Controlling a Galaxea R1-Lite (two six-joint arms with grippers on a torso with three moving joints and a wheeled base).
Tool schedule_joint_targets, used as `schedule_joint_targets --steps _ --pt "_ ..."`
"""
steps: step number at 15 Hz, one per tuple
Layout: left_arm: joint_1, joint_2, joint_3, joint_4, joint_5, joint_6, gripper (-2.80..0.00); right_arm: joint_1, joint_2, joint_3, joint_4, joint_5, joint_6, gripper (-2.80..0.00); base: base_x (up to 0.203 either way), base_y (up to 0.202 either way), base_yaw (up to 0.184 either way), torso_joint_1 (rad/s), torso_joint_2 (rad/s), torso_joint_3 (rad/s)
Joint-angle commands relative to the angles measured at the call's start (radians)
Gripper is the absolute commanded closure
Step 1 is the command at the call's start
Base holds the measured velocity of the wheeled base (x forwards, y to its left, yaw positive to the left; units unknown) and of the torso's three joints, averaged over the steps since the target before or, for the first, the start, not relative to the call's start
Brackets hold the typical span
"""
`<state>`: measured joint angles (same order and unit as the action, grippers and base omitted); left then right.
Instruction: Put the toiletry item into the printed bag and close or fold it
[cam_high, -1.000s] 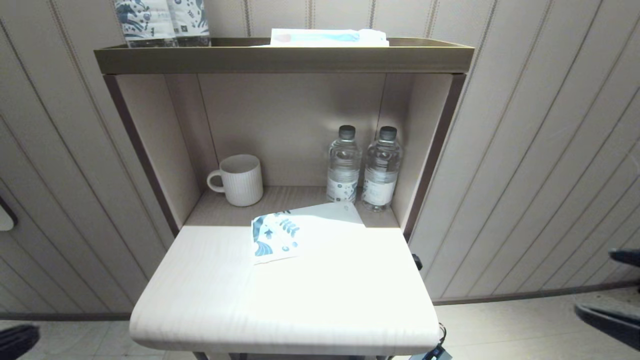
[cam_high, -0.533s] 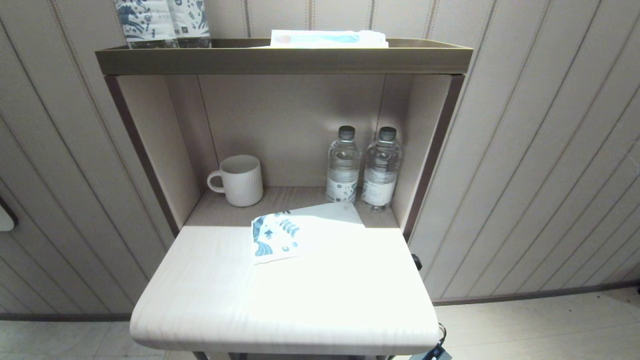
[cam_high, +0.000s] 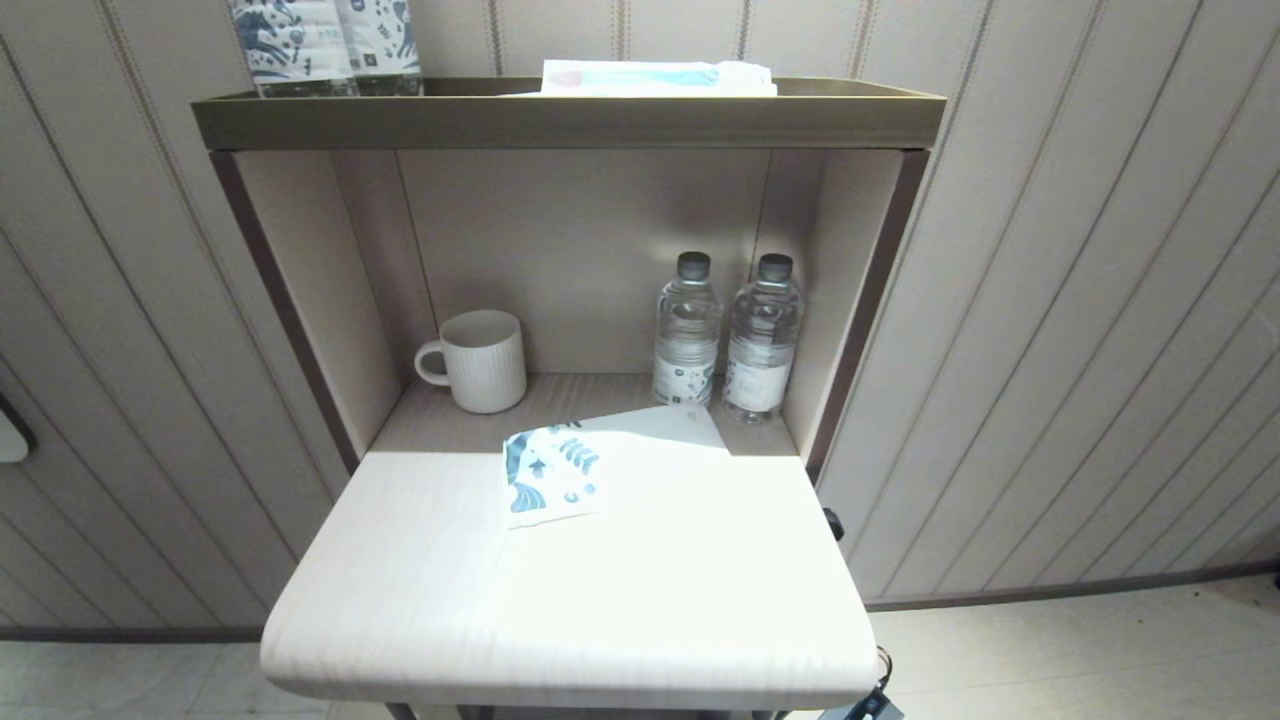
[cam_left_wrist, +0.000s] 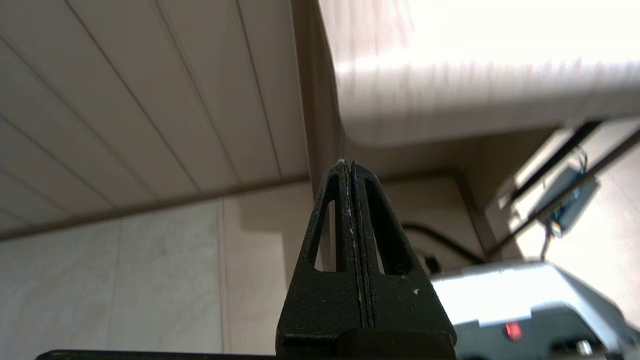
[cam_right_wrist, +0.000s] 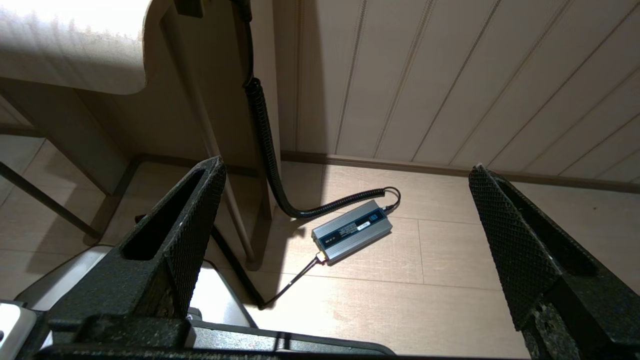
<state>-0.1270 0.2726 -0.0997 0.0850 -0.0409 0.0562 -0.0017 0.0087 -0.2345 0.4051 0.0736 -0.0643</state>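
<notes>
The printed bag (cam_high: 552, 475) lies flat on the white tabletop (cam_high: 600, 620), its blue-patterned part toward the left and a plain white part (cam_high: 655, 432) stretching to the right. The toiletry item is on the top shelf. Neither arm shows in the head view. In the left wrist view my left gripper (cam_left_wrist: 347, 162) is shut on nothing, low under the table's front edge (cam_left_wrist: 450, 115). In the right wrist view my right gripper (cam_right_wrist: 347, 164) is open and empty, hanging above the floor beside the table.
A ribbed white mug (cam_high: 480, 360) and two water bottles (cam_high: 687, 330) (cam_high: 763, 335) stand in the alcove behind the bag. The top shelf holds printed-label bottles (cam_high: 325, 45) and a white and blue packet (cam_high: 655, 77). A grey power adapter (cam_right_wrist: 351, 231) with cables lies on the floor.
Dark gripper parts at the lower left and right edges of the head view one second ago have left it. The bag has not moved.
</notes>
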Motion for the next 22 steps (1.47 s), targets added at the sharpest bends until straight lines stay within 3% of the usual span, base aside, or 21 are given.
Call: schedule_joint_targets --steps 1,5,6,14,16,18,20,22 --pt "0.000 0.005 0.031 -0.031 0.003 -0.003 0.00 0.000 -0.009 0.009 -0.003 0.002 -0.002 -2.80 0.000 0.000 0.000 0.000 0.00 0.000" --pt "0.000 0.005 0.031 -0.031 -0.004 0.001 0.00 0.000 -0.009 0.011 -0.005 0.002 0.011 -2.80 0.000 0.000 0.000 0.000 0.00 0.000" --pt "0.000 0.005 0.029 -0.031 -0.005 -0.004 0.00 0.000 -0.009 0.011 -0.006 0.001 0.002 0.00 0.000 0.000 0.000 0.000 0.00 0.000" --pt "0.000 0.005 0.031 -0.031 -0.005 -0.007 0.00 0.000 -0.009 0.012 -0.005 0.003 0.023 0.00 0.000 0.000 0.000 0.000 0.00 0.000" --pt "0.002 0.004 0.031 -0.032 0.031 0.028 0.00 0.000 -0.009 0.023 -0.019 0.000 0.020 0.00 0.000 0.000 0.000 0.000 0.00 0.000" --pt "0.053 -0.004 0.029 -0.028 0.101 0.029 0.00 0.000 -0.009 0.079 -0.143 -0.046 0.018 0.00 0.000 0.000 0.000 0.000 0.00 0.000" --pt "0.093 -0.107 0.019 0.003 0.105 0.025 0.00 0.000 -0.009 0.154 -0.270 -0.138 0.012 0.00 0.000 0.000 0.000 0.000 0.00 0.000" --pt "0.114 -0.249 0.003 0.053 0.104 0.024 0.00 0.000 -0.009 0.167 -0.299 -0.138 0.030 0.00 0.000 0.000 0.000 0.000 0.00 0.000"
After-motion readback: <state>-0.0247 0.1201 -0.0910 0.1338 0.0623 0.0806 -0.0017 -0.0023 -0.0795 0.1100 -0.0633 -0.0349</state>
